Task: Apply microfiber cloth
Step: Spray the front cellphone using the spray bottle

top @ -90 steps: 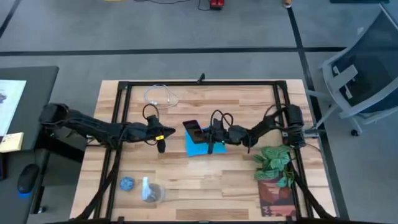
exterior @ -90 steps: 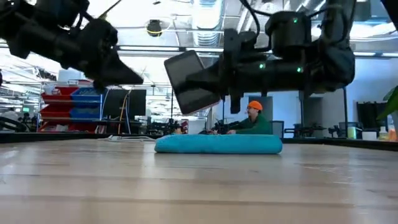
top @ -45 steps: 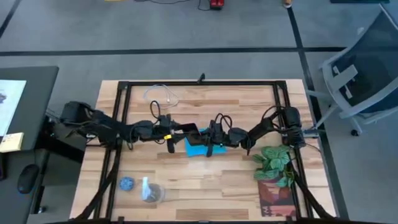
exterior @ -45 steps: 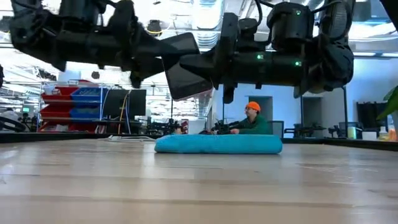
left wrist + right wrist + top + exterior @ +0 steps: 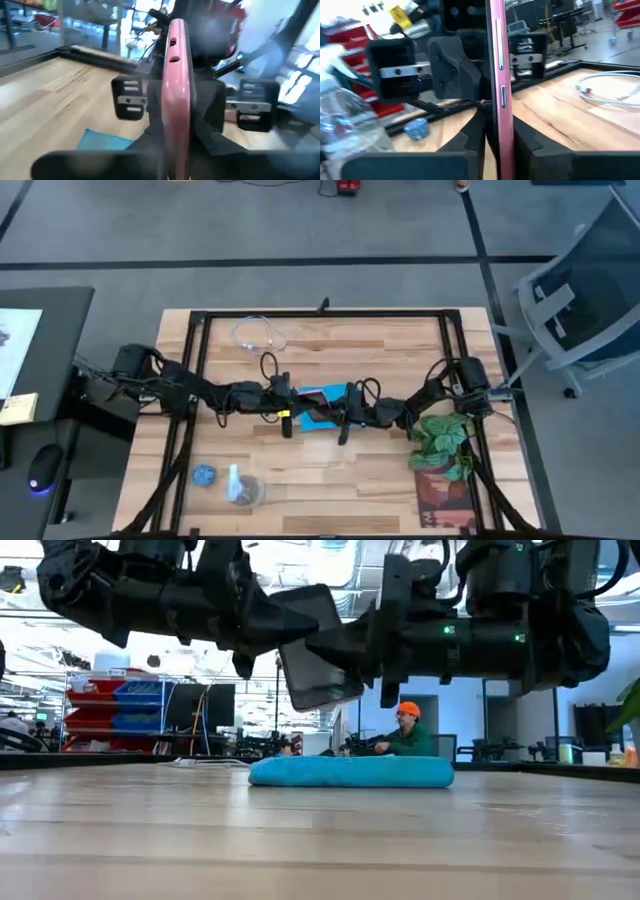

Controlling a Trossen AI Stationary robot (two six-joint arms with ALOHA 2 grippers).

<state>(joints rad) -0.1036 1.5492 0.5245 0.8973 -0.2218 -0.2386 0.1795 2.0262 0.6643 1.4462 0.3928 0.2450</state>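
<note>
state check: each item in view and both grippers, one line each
microfiber cloth: lying flat on the table, nothing touching it.
phone: in the air above the cloth, tilted, held from both sides.
left gripper: shut on the phone's edge.
right gripper: shut on the phone's opposite edge.
white cable: loose on the table, far side.
plastic bottle: standing upright, near edge.

From above, we only get a sliver of the microfiber cloth; both arms cross over most of it. The left gripper and right gripper crowd together there, too small for us to read their fingers. In the left wrist view the phone is a blurred pink edge, cut off below, with just a corner of cloth showing.
</note>
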